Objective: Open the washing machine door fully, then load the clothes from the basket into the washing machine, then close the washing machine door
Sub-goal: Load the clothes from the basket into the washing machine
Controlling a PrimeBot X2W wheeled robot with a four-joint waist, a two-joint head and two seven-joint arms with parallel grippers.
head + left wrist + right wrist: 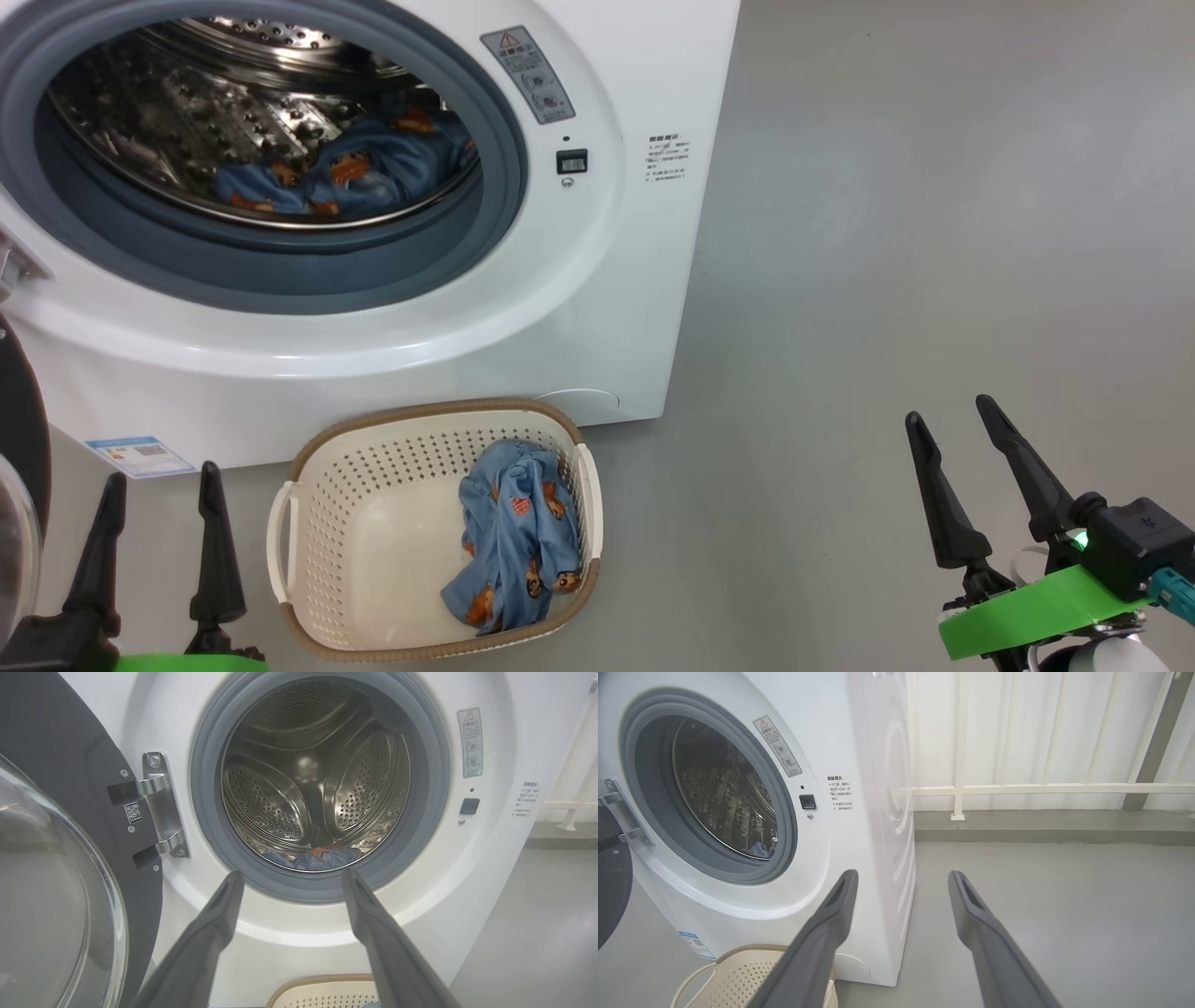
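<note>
laundry corner: washing machine [597, 308], basket [373, 425]

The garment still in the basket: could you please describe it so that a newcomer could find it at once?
Start at the big white washing machine. On the floor just before it sits a cream perforated basket with a brown rim. The garment lies crumpled against its right wall, light blue with orange-brown bears; its twin lies inside the steel drum instead.

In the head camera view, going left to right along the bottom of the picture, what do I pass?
washing machine door → left claw → basket → right claw
</note>
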